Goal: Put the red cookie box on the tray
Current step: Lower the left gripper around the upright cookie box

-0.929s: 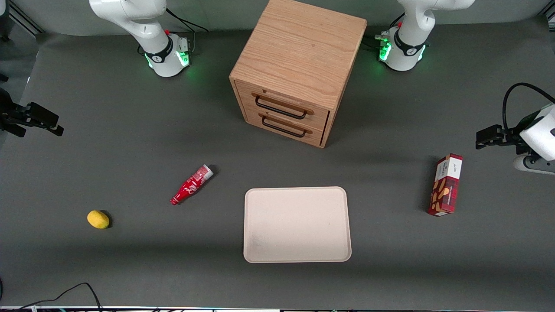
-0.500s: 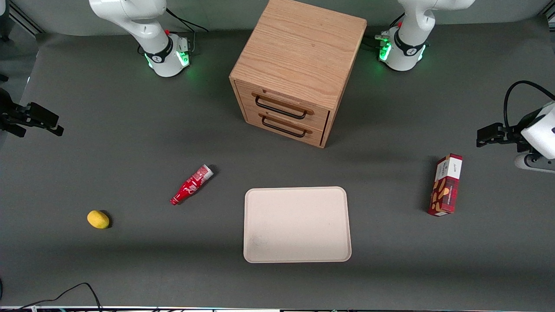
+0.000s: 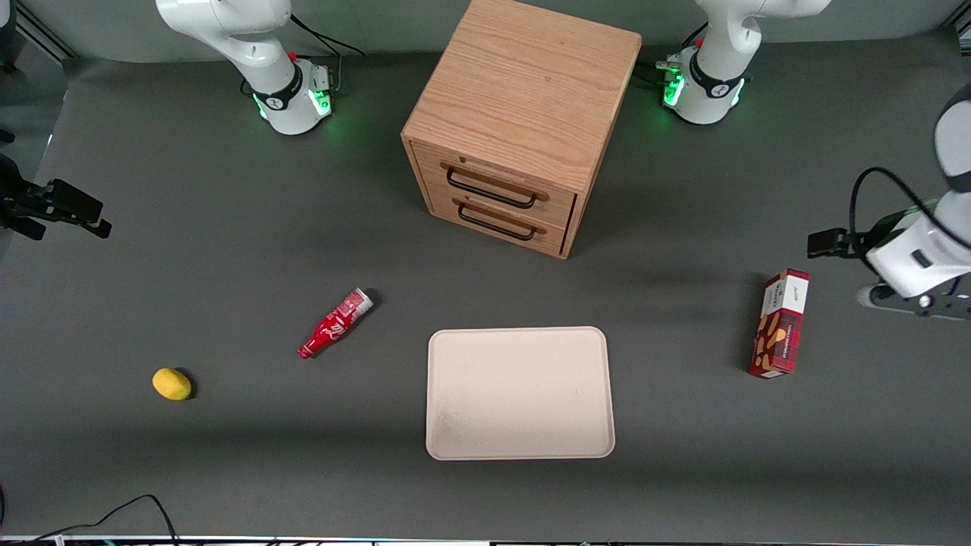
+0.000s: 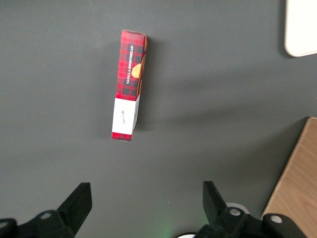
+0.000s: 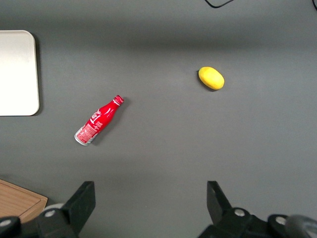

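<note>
Change: since the earlier front pictures the gripper [image 4: 143,203] is swinging in toward the red cookie box [image 3: 779,324], while the box itself is lying just as before.
Gripper: hanging above the table near the box, fingers spread wide and holding nothing.
Meaning: I judge the approach is only beginning; the grasp is not yet made.
Box: lying on the table [image 3: 227,470] near its edge at the working arm's end, well apart from the tray [image 3: 520,393].
Tray: sitting bare in the table's middle, in front of the wooden drawer cabinet [image 3: 520,121].
Surface: dark grey mat, also carrying a small red bottle [image 3: 334,324] and a yellow lemon [image 3: 171,384].
</note>
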You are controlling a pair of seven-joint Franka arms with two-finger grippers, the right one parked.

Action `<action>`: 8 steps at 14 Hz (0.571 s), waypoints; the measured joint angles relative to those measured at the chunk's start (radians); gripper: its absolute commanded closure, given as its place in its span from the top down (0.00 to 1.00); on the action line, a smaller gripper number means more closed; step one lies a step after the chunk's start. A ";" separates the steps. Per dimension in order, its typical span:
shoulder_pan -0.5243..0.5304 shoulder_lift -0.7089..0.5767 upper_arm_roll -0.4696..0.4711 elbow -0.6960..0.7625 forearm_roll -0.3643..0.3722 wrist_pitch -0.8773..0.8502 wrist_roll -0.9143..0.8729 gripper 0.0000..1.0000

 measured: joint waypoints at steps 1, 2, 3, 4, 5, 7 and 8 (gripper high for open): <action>0.000 -0.001 0.000 -0.047 0.004 0.042 0.000 1.00; 0.000 -0.003 0.000 -0.092 0.006 0.086 0.001 1.00; 0.000 -0.008 0.001 -0.137 0.008 0.134 0.001 1.00; 0.001 -0.015 0.001 -0.181 0.015 0.180 0.002 1.00; 0.001 -0.020 0.001 -0.215 0.026 0.221 0.003 1.00; 0.001 -0.023 0.001 -0.276 0.037 0.325 0.020 1.00; 0.001 -0.022 0.001 -0.314 0.038 0.392 0.039 1.00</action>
